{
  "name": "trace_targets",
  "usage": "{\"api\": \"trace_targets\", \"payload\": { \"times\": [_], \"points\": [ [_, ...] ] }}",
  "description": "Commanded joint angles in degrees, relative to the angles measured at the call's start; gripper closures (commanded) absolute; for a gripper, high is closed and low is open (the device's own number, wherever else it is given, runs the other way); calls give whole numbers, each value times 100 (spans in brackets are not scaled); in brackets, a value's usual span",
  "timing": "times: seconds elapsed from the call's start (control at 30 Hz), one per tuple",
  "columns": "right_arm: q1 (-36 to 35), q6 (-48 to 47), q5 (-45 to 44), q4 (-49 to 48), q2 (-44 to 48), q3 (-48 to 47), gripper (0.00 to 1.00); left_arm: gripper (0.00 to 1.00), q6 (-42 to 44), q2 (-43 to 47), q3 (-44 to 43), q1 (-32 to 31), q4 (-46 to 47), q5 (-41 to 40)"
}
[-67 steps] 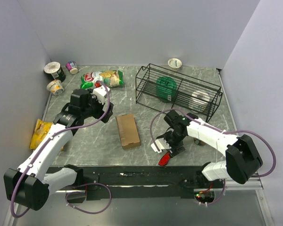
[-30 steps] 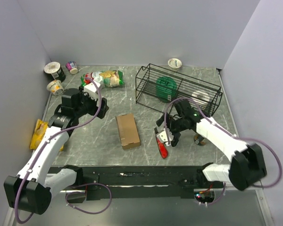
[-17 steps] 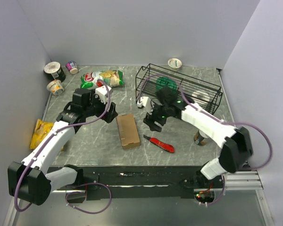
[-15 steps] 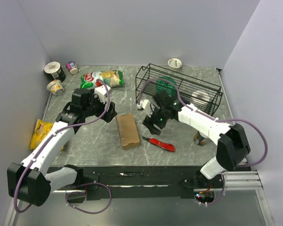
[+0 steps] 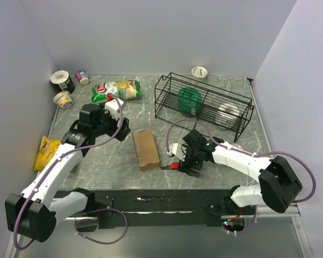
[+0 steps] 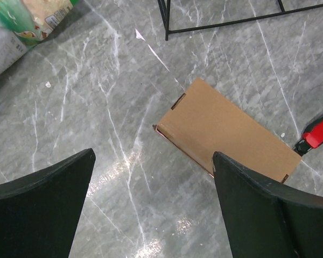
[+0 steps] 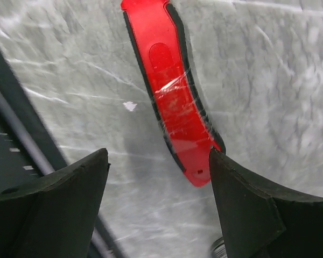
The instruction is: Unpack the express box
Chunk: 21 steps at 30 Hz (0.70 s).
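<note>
The express box, a flat brown carton, lies closed on the marble table; in the left wrist view it is ahead of the fingers and to their right. My left gripper is open and empty, just left of the box's far end. A red folding knife lies on the table by the box's near right corner. My right gripper is open and hovers over it. In the right wrist view the knife lies between the spread fingers, its end close to the right one, not gripped.
A black wire basket at the back right holds a green object and a white roll. A chip bag lies behind the left gripper. A yellow bag lies far left. Cups stand in the back left corner.
My right gripper has come down from beside the basket towards the front edge and now hangs over the knife. The knife has shifted left towards the box. The left gripper has barely moved.
</note>
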State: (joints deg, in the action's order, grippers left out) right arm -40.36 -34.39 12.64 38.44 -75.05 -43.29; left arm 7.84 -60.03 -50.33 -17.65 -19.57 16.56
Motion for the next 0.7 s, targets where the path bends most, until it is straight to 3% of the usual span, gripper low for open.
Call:
{"api": "trace_targets", "payload": {
  "times": [0.0,0.33,0.43,0.53,0.57,0.67],
  "points": [
    [2,-1051,-95,-784,104,364,19,4,-151,-149,-135,7,103,-30],
    [2,-1773,-175,-1549,-309,646,25,4,16,-430,-416,16,129,207],
    [-7,-1930,-166,-1593,-221,734,37,3,51,-492,-478,7,226,260],
    [-7,-1905,-227,-1480,-125,673,58,2,156,-562,-522,7,375,444],
    [2,-1887,-253,-1384,-46,629,69,1,200,-571,-540,7,401,515],
    [159,-1738,-132,-866,269,226,87,5,525,-493,-636,7,445,1067]
  ]
}}
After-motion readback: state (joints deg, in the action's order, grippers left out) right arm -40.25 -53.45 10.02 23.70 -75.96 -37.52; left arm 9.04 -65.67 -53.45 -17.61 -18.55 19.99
